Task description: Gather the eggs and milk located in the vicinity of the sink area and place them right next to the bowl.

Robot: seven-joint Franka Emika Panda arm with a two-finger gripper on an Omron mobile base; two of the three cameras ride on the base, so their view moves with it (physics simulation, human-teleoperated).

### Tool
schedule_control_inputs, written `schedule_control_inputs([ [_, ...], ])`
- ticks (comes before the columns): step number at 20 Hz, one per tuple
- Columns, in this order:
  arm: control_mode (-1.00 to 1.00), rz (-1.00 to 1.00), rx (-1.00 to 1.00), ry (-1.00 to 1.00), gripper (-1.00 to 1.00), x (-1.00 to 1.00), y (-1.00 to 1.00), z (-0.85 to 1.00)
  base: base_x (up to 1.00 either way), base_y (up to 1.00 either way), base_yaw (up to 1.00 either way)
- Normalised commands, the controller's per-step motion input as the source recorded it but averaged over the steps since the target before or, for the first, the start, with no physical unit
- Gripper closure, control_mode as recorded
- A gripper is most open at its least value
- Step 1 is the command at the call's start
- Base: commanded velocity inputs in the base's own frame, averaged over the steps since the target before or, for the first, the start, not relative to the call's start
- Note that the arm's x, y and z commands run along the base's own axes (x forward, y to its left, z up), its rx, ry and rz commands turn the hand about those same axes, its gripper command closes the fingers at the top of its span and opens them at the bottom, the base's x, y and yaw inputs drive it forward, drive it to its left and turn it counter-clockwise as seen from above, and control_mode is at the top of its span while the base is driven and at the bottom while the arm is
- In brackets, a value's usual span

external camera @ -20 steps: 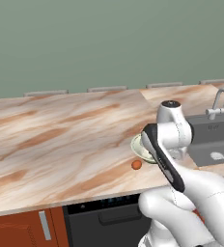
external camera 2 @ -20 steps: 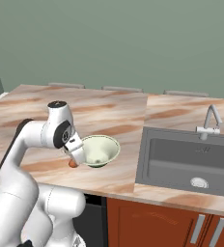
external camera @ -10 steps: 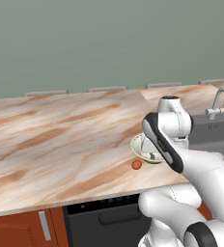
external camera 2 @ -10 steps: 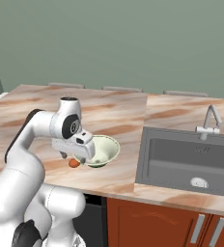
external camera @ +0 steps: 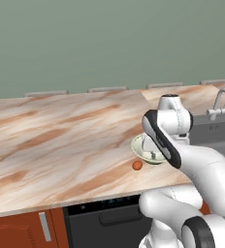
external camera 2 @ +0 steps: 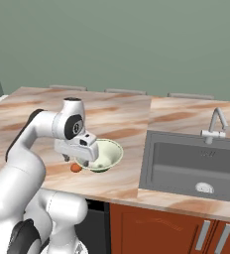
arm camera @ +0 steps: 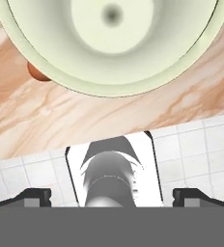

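Beside the bowl (external camera 2: 105,155), on the marbled counter (external camera: 56,140), lies the orange-brown egg (external camera: 137,165), just at the bowl's near-left edge; the hand view catches it as a brown sliver (arm camera: 36,73) peeking from under the cream rim. One egg, then, looks delivered. The pincer (external camera 2: 82,161) hangs over the counter's front edge next to the bowl, and in the hand view its two dark tips sit far apart at the bottom corners with nothing between them, so it is spread wide and holding nothing. The bowl itself looks empty.

The sink (external camera 2: 196,166) lies well apart to the robot's right, its faucet (external camera 2: 215,126) at the back and its silver drain (external camera 2: 204,187) showing on a bare basin floor. The pale yellow egg and the milk carton I cannot make out anywhere near it from these angles.

My judgement: the step in hand is the release and clearing away from the first egg. Next the whole robot should move right, the arm held raised as it is so it neither nudges the egg nor clips the flaring rim, toward the sink area to look for the remaining egg and the milk
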Motion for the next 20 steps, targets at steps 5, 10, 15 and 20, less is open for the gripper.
schedule_control_inputs([
  [5,1.0,0.0,0.0,0.0,-1.0,0.0,0.0,0.0,0.0,-0.65,0.0],
  [10,1.0,0.0,0.0,0.0,-1.0,0.0,0.0,0.0,0.0,-1.0,0.04],
  [15,1.0,0.0,0.0,0.0,-1.0,0.0,0.0,0.0,-0.04,-1.0,0.02],
  [20,1.0,0.0,0.0,0.0,-1.0,0.0,0.0,0.0,0.0,-1.0,0.0],
])
